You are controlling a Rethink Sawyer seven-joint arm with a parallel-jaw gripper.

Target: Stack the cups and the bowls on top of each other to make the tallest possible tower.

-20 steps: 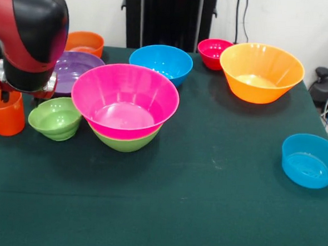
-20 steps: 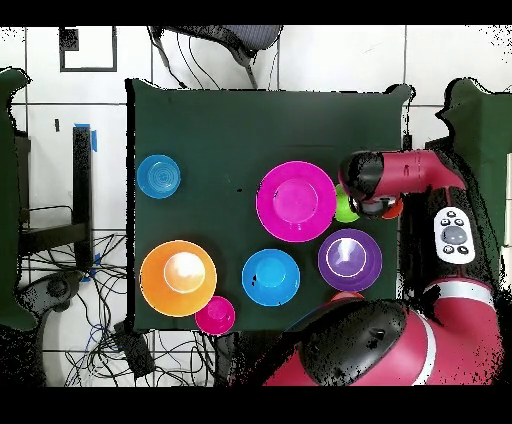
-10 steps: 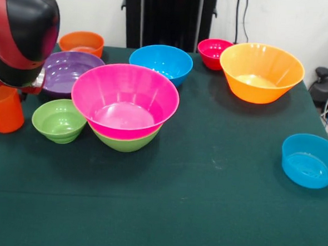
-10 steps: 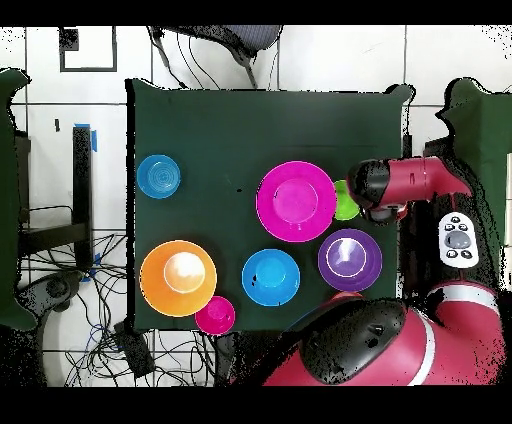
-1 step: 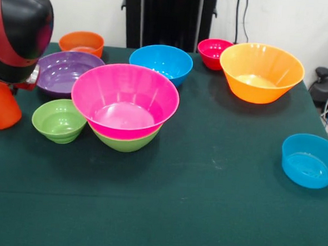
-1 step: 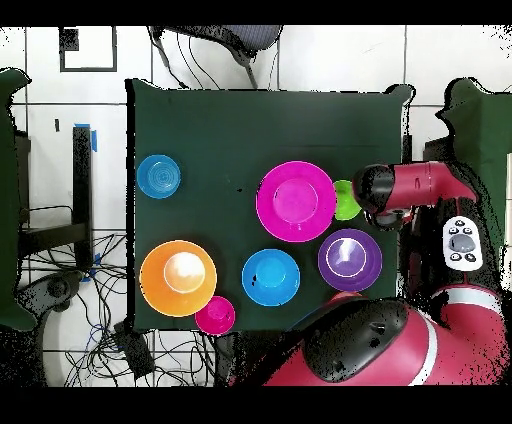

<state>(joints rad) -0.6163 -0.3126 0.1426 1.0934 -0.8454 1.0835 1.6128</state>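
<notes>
The tower is a large pink bowl (image 5: 124, 101) nested in a medium green bowl (image 5: 126, 142) at mid-table, seen from above as the pink bowl (image 6: 296, 201). The orange cup (image 5: 1, 108) stands at the table's left edge, its top hidden by my arm's red and black head (image 5: 19, 30). My gripper (image 5: 3, 86) sits right over the cup, mostly hidden. A small green bowl (image 5: 59, 120) lies between cup and tower. Behind are a purple bowl (image 5: 67, 72), small orange bowl (image 5: 81, 42), blue bowl (image 5: 161, 62), red bowl (image 5: 214, 52) and large orange bowl (image 5: 261, 72).
A small blue bowl (image 5: 310, 161) sits alone by the right edge. From above, my arm (image 6: 400, 188) reaches over the table's edge beside the small green bowl (image 6: 346, 200) and covers the cup. Cables and a black device lie off the table at the right.
My arm has drifted left toward the table's edge, uncovering the small green bowl and the purple bowl. The orange cup has shifted slightly left under it.
</notes>
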